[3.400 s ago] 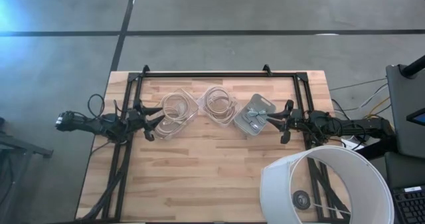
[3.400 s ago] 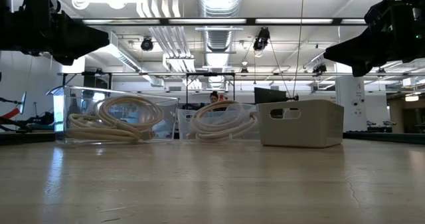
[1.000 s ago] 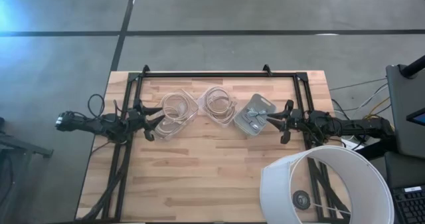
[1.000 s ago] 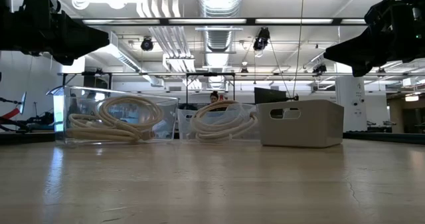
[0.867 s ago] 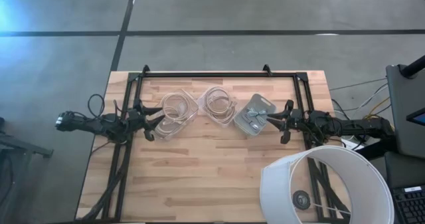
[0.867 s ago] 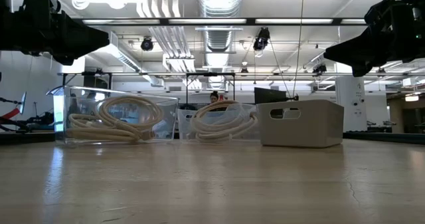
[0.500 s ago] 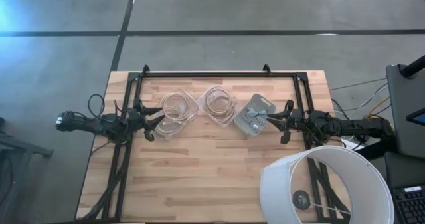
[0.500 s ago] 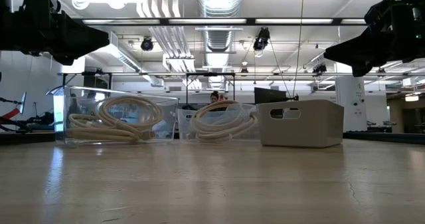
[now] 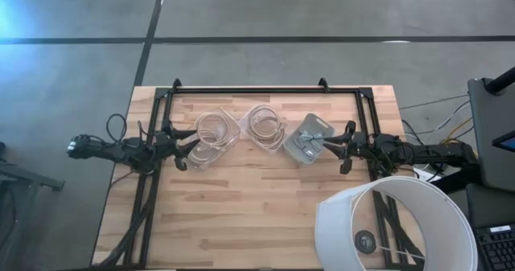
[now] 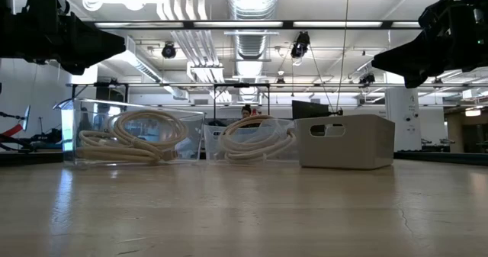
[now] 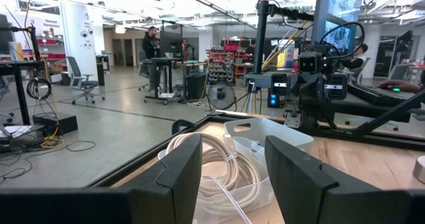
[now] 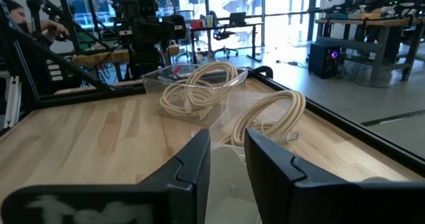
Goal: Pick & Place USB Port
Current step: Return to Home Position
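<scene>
A wooden table (image 9: pixel 241 215) is standing on a grey concrete floor (image 9: pixel 80 62), with a black frame (image 9: pixel 249 89) running along its far edge. A big white round shade (image 9: pixel 330 223) is showing over its near right corner. Beyond, a person (image 11: pixel 152 41) is standing at a desk (image 11: pixel 163 61), and a fan (image 11: pixel 218 98) is sitting nearby.

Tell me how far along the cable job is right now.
Done, it seems: the white bin holds small items, seen from above. In hand: nothing; the left claw and right claw are open and empty, at opposite sides of the table. Left: probably just parking, though cream cable coils lie in the clear bins beside it.
</scene>
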You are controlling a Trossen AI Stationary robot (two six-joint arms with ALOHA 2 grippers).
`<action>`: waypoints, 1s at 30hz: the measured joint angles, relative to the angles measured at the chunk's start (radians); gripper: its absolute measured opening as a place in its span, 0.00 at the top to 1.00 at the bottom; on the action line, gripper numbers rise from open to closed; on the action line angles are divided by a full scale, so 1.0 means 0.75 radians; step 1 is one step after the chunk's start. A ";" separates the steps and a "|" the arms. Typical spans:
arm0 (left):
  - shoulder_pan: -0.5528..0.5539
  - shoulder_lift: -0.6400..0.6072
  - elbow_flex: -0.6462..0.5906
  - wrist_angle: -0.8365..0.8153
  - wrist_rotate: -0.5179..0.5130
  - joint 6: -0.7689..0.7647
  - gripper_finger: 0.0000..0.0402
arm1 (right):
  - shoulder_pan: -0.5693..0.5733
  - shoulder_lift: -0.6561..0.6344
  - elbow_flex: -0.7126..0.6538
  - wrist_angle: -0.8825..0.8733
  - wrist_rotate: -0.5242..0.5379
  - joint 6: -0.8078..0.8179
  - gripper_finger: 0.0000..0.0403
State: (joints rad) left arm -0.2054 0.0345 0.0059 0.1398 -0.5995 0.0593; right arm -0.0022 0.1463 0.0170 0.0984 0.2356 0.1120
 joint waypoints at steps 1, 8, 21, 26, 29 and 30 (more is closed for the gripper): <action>0.000 0.000 0.000 0.000 0.000 0.000 0.58 | 0.000 0.001 0.000 0.000 0.000 0.000 0.78; 0.000 -0.001 0.000 0.000 0.000 0.000 0.58 | 0.000 0.000 0.000 0.000 0.000 0.000 0.81; 0.001 0.000 0.000 0.000 0.000 0.000 0.58 | 0.000 0.001 0.000 0.000 0.000 0.000 0.80; 0.001 0.000 0.000 0.000 0.000 0.000 0.58 | 0.000 0.000 0.000 0.000 0.000 0.000 0.79; 0.001 0.000 0.000 0.000 0.000 0.000 0.58 | 0.000 0.000 0.000 0.000 0.000 0.000 0.78; 0.001 0.000 0.000 0.000 0.000 0.000 0.58 | 0.000 0.000 0.000 0.000 0.000 0.000 0.78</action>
State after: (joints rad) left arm -0.2047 0.0345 0.0059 0.1398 -0.5991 0.0593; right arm -0.0021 0.1463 0.0168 0.0984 0.2356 0.1120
